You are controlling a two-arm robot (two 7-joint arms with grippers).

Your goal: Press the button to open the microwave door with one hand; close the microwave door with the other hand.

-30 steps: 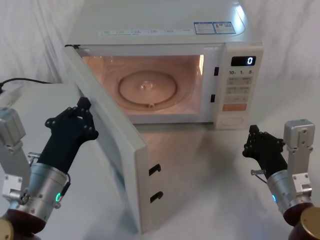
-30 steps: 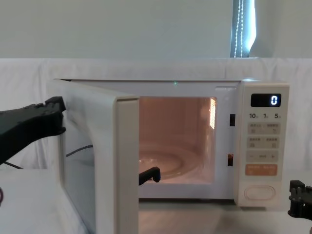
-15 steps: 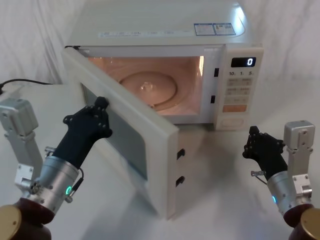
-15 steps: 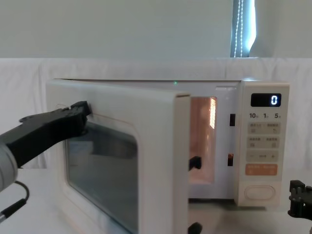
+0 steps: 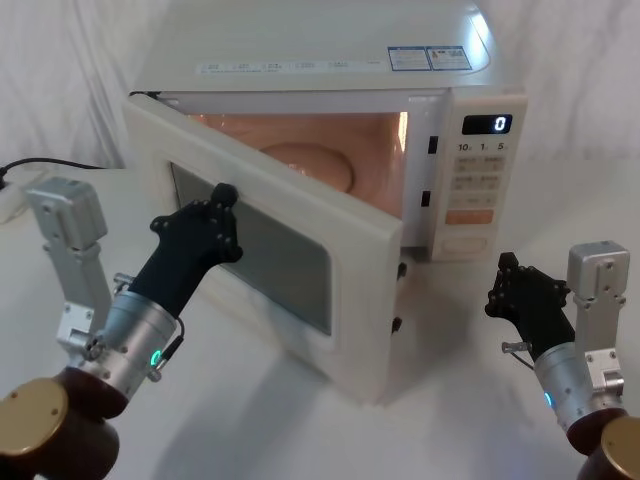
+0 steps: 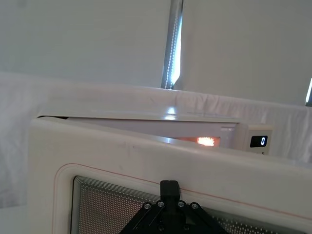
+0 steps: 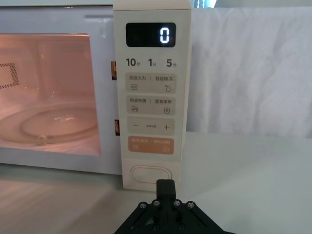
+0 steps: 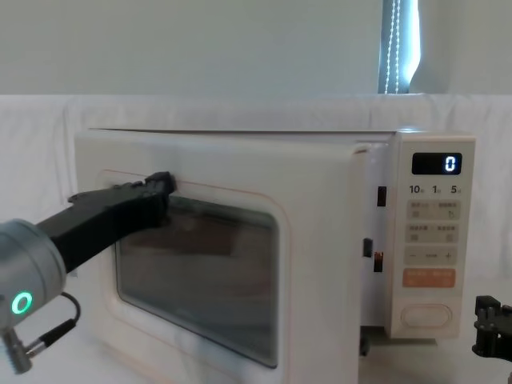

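The left gripper (image 5: 222,207) has its closed fingertips pressed against the microwave door (image 5: 350,215), at the upper edge of the dark mesh window (image 8: 200,272). Half a second ago the door stood wider open; it has since swung further toward the cavity, its free edge now near the control panel (image 5: 480,170). The right gripper (image 5: 505,280) stays parked just in front of the button (image 7: 150,175), apart from it; whether it is open or closed cannot be told.

The microwave door (image 5: 300,250) is cream with a dark dotted window. The button (image 7: 150,174) is cream too. Both grippers, left (image 5: 215,215) and right (image 5: 512,285), are black.
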